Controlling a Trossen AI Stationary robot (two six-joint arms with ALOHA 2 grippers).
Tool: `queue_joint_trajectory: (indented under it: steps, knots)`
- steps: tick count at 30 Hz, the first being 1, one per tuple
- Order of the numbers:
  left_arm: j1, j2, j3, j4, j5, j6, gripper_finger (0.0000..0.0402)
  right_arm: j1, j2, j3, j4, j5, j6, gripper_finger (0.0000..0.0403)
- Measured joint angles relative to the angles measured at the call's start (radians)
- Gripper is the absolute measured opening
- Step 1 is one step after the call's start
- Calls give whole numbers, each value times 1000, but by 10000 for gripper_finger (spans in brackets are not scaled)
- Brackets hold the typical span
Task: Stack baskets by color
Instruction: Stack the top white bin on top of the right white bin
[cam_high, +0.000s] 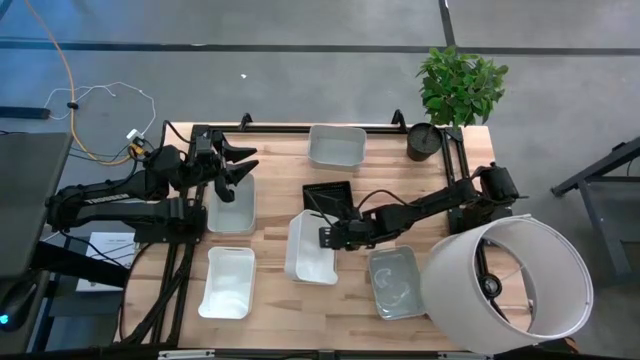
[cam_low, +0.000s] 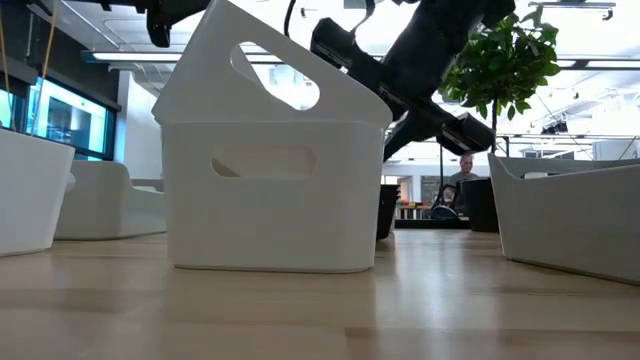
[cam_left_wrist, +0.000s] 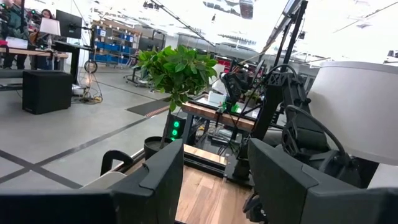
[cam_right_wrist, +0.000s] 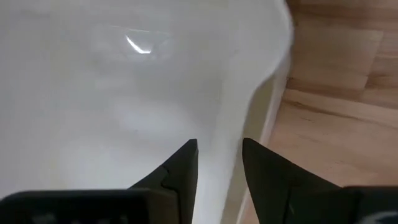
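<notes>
The wooden table (cam_high: 270, 300) is the broadest thing here, a pale butcher-block top with visible plank seams, framed by black rails. On its right corner lies a big white lampshade (cam_high: 520, 285), a smooth drum tipped on its side so its open mouth and inner fitting show. Behind it a leafy green plant (cam_high: 460, 85) rises from a round black pot (cam_high: 424, 142).

The baskets are small rounded-corner plastic tubs, spread across the tabletop. At centre sits a white basket (cam_high: 312, 250) with another white one tilted into it; the low view shows its smooth matte wall and an oval handle slot. Just behind it lies a black basket (cam_high: 328, 195) with a dark slotted look. A translucent grey basket (cam_high: 394, 283) sits to the right of the white pair, near the lampshade, glossy inside. A greyish basket (cam_high: 336, 146) stands at the far edge, another pale basket (cam_high: 232, 205) lies on the left side, and a white basket (cam_high: 228, 282) lies nearer the front left.

The right gripper (cam_right_wrist: 219, 165) reaches low over the centre, its two dark wedge-shaped fingers straddling the thin rim of the tilted white basket, the wall between them; a firm grip cannot be told. The left gripper (cam_high: 235, 165) hangs above the left pale basket, its angular black fingers spread apart and holding nothing.
</notes>
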Motion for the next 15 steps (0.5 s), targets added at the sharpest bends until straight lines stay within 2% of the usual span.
queue_joint_trajectory:
  steps: [15]
  knots:
    - [0,0,0,0,0,0,168,6,0,0,-7,0,16,114]
